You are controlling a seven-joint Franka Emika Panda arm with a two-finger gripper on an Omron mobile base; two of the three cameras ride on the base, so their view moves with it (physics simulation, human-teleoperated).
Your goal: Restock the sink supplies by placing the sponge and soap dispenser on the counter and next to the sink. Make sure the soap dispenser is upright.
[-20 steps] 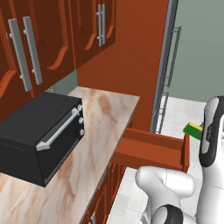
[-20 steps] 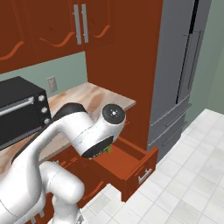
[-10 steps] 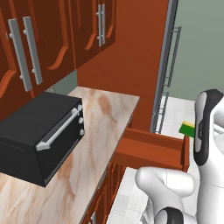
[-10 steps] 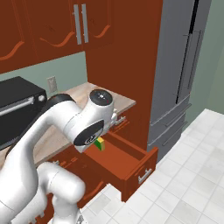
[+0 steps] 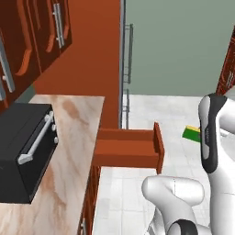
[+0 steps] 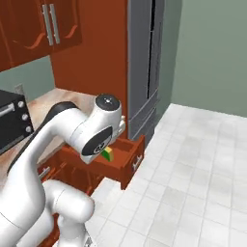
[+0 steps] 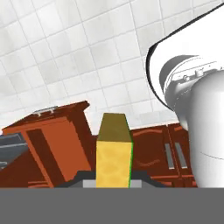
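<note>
The sponge (image 7: 113, 153) is a green block with a yellow face, and my gripper (image 7: 113, 181) is shut on it, holding it up on edge in the hand view. In the left base view a corner of the sponge (image 5: 191, 133) sticks out from behind my forearm, in the air over the tiled floor to the right of the open drawer (image 5: 128, 149). In the right base view the sponge (image 6: 108, 153) peeks out below my wrist. The marbled counter (image 5: 69, 151) runs along the left. The soap dispenser and the sink are out of view.
A black toaster oven (image 5: 25, 151) stands on the counter at the left. The reddish-brown drawer (image 6: 128, 161) juts out into the aisle below my arm. A tall grey fridge (image 6: 144, 62) stands past the counter's end. White tiled floor (image 6: 193, 169) lies open to the right.
Both base views have shifted, so the base has moved: the counter and drawer now sit further left. My arm has swung along, still gripping the sponge.
</note>
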